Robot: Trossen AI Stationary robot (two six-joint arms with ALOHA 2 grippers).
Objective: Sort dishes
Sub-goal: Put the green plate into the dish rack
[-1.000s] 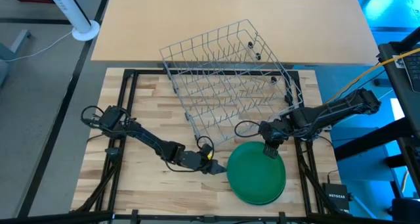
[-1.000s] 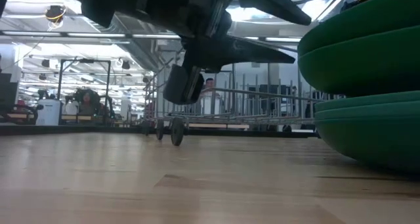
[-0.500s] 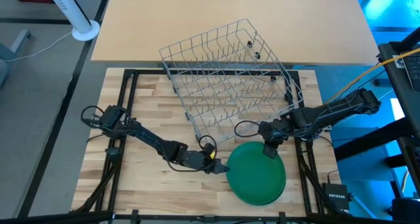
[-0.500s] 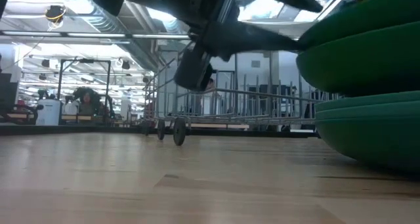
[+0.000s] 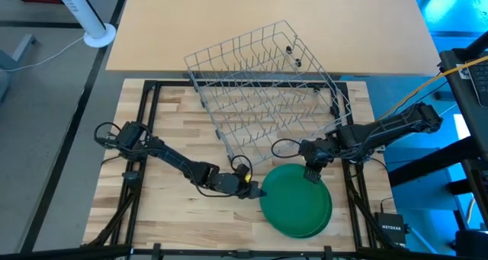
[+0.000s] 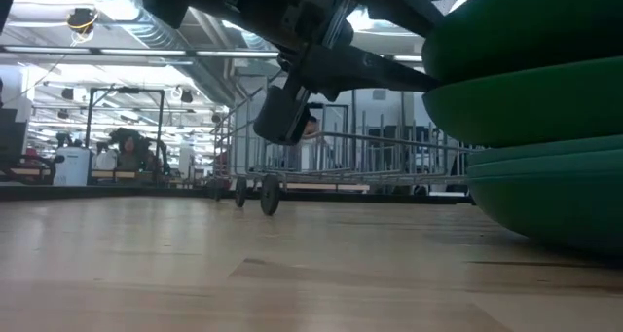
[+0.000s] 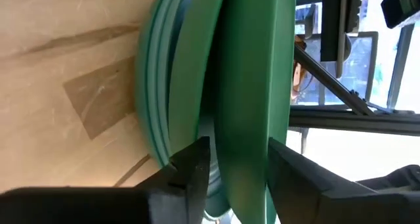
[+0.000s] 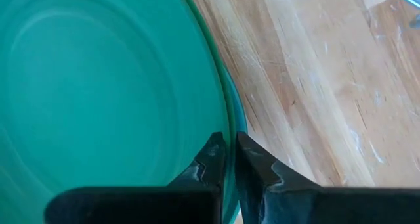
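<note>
A stack of dark-green plates (image 5: pixel 297 208) lies on the wooden table near its front edge, right of the middle. The top plate (image 6: pixel 526 79) is raised off the lower plates (image 6: pixel 550 196). My left gripper (image 5: pixel 258 191) reaches in from the left and is closing on that plate's left rim. My right gripper (image 5: pixel 313 172) comes down at the plate's far rim and is shut on it. The silver wire dish rack (image 5: pixel 263 92) stands tilted behind the plates, partly on the wooden table and partly on the tan one. My left gripper has the top plate's left rim (image 7: pixel 244 138) between its two fingers (image 7: pixel 193 168), one above and one below. It comes nearly level from the table's left. The rim is lifted clear of the plates beneath. My right gripper pinches the top plate's far rim (image 8: pixel 230 142) between its two nearly closed fingers (image 8: pixel 211 159), one inside the rim and one outside. It slants down from above and from the far right.
The rack's near corner (image 5: pixel 229 149) is close behind my left gripper. Black frame rails (image 5: pixel 145 138) run along the wooden table's sides, with cables by both arm bases. Bare wood (image 5: pixel 168 222) lies left of the plates.
The top plate's left rim has shifted a little toward the table's left, farther in between my left gripper's fingers, and stands clear of the stack. My right gripper has kept still on the far rim.
</note>
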